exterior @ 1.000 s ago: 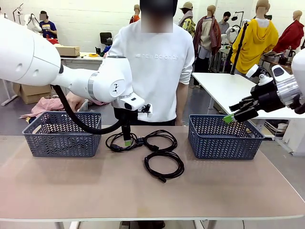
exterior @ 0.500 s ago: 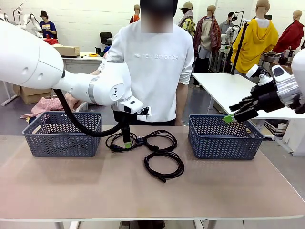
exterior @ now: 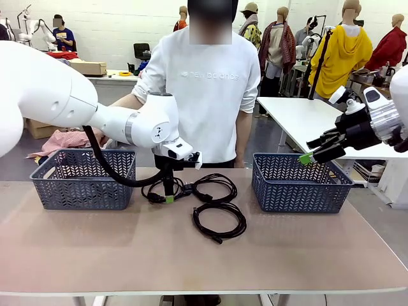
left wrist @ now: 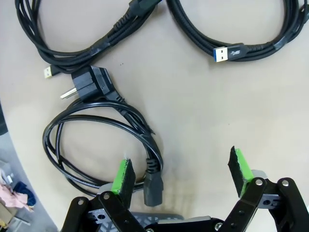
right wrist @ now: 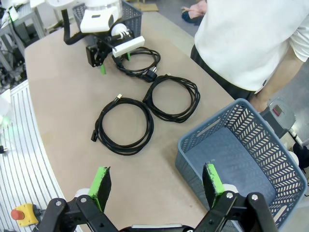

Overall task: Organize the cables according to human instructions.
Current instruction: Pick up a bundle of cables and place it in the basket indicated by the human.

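Descent leaves the left gripper (exterior: 169,197), jaws spread and empty, lower than a second ago, just over the coiled cable (left wrist: 155,162) at its ten o'clock, so grasping looks next.

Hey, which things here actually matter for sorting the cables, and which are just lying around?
Part of the job: coiled cables, power cord by the open left pincer, person, probably the left basket and right basket.
Just lying about: cardboard box, pink cloth, white side table.
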